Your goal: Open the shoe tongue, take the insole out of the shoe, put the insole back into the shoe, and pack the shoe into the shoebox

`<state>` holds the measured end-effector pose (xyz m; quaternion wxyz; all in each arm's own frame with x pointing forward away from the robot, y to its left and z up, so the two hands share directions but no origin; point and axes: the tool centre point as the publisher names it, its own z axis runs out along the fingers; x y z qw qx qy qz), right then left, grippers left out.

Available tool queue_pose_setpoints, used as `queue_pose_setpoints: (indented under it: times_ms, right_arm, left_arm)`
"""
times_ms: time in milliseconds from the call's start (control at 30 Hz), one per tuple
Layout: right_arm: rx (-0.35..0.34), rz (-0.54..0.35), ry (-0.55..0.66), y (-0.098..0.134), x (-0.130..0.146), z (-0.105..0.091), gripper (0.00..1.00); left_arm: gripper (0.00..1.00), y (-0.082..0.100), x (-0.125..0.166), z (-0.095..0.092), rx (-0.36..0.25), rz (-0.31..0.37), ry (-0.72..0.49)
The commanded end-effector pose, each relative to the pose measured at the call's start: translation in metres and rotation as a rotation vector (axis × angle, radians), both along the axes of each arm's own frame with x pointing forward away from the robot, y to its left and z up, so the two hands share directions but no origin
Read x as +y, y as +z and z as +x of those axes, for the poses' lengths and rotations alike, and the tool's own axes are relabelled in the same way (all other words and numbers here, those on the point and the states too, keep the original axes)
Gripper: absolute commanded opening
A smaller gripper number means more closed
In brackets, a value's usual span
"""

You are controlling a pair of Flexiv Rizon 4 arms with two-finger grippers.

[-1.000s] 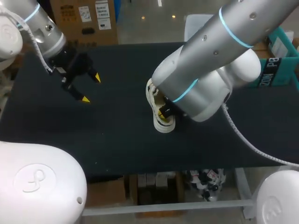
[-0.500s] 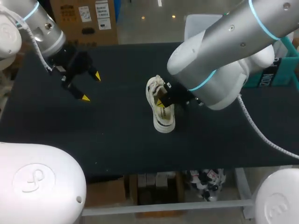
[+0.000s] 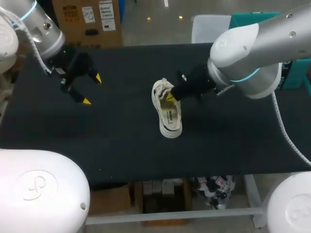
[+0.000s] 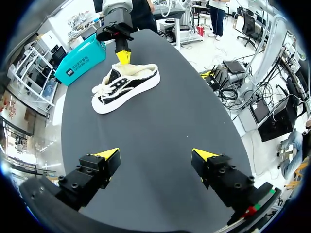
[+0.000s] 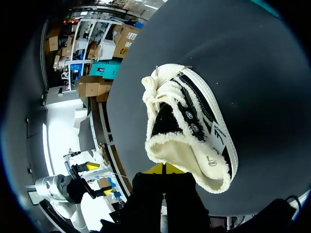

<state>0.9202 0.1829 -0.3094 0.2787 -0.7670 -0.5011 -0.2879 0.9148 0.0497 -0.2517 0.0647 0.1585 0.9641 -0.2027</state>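
A white shoe [image 3: 166, 115] with black side panels and a fleecy lining lies in the middle of the black table [image 3: 121, 131], laces toward the far side. It also shows in the left wrist view [image 4: 125, 86] and the right wrist view [image 5: 192, 128]. Inside the shoe's mouth a pale insole [image 5: 208, 159] is visible. My right gripper [image 3: 169, 97] is shut, its yellow tips [image 5: 164, 169] together just beside the lined collar, with nothing seen between them. My left gripper [image 3: 92, 90] hangs open over bare table at the left, well away from the shoe [image 4: 155, 155].
A teal box [image 3: 297, 73] stands by the table's far right edge, also seen past the shoe in the left wrist view [image 4: 80, 63]. The right arm's thick link stretches over the table's right half.
My right arm has swung back to the right and off the shoe, uncovering it; its shut gripper now sits by the collar. The shoe and left arm have hardly moved.
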Motion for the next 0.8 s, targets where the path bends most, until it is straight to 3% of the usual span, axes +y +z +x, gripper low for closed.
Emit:
queue_pose_setpoints:
  times_ms: [33,433,667,800]
  right_arm:
    - [0.183,0.193,0.266,0.003,-0.005,0.004,0.00]
    - [0.249,0.021,0.303,0.005,-0.009,0.021,0.00]
    - [0.249,-0.080,0.230,0.006,-0.017,0.023,0.00]
    - [0.215,-0.119,0.165,0.008,-0.023,0.024,0.00]
  left_arm:
    - [1.00,0.001,0.001,-0.004,-0.004,0.003,0.009]
    - [1.00,0.004,0.005,-0.014,-0.006,0.011,0.047]
    - [1.00,0.003,0.005,-0.017,-0.004,0.010,0.063]
    - [1.00,0.003,0.004,-0.019,-0.003,0.009,0.068]
